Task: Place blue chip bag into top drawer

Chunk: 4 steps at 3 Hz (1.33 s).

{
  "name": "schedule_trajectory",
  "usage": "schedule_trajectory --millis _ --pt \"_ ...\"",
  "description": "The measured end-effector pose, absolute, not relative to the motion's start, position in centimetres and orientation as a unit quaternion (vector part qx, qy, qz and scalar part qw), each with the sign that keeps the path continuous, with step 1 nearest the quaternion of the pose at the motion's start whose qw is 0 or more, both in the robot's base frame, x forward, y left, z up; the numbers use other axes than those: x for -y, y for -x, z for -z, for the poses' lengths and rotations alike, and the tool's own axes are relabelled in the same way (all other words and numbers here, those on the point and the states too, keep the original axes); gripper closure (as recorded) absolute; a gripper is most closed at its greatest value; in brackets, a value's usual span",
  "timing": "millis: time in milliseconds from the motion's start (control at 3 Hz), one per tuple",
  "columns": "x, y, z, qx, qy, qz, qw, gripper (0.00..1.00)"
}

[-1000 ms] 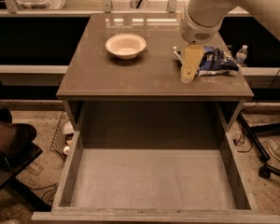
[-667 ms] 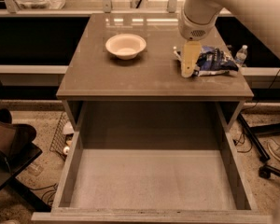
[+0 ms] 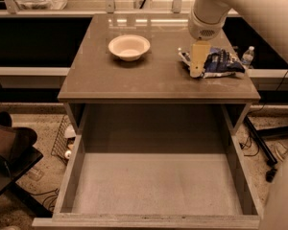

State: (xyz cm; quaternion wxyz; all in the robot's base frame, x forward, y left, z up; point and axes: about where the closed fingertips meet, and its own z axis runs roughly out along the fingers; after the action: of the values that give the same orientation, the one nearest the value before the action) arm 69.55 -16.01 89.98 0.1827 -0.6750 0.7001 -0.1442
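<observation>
The blue chip bag [image 3: 222, 64] lies crumpled on the right side of the cabinet top [image 3: 134, 80], near its right edge. My gripper [image 3: 198, 61] hangs from the white arm [image 3: 209, 18] and hovers above the left end of the bag. The top drawer [image 3: 153, 186] is pulled wide open below the cabinet's front edge, and its flat pale bottom holds nothing.
A white bowl [image 3: 129, 47] stands on the cabinet top at the back left of centre. A small water bottle [image 3: 247, 56] stands behind the bag, off the right edge. A dark chair [image 3: 9, 147] and a wire basket [image 3: 62, 138] are on the floor at left.
My gripper has shifted slightly right and toward the back over the bag's left end. The bag, bowl and drawer have not moved.
</observation>
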Motion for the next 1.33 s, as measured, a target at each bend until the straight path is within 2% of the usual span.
schedule_trajectory --millis 667,1000,1333 --pt "24.3 -72.3 -88.1 -0.762 0.608 0.153 0.162 0.0" --pt "26.4 -72.8 -86.8 -0.78 0.587 0.14 0.166 0.0" --pt "26.3 -73.1 -84.8 -0.791 0.58 0.102 0.165 0.14"
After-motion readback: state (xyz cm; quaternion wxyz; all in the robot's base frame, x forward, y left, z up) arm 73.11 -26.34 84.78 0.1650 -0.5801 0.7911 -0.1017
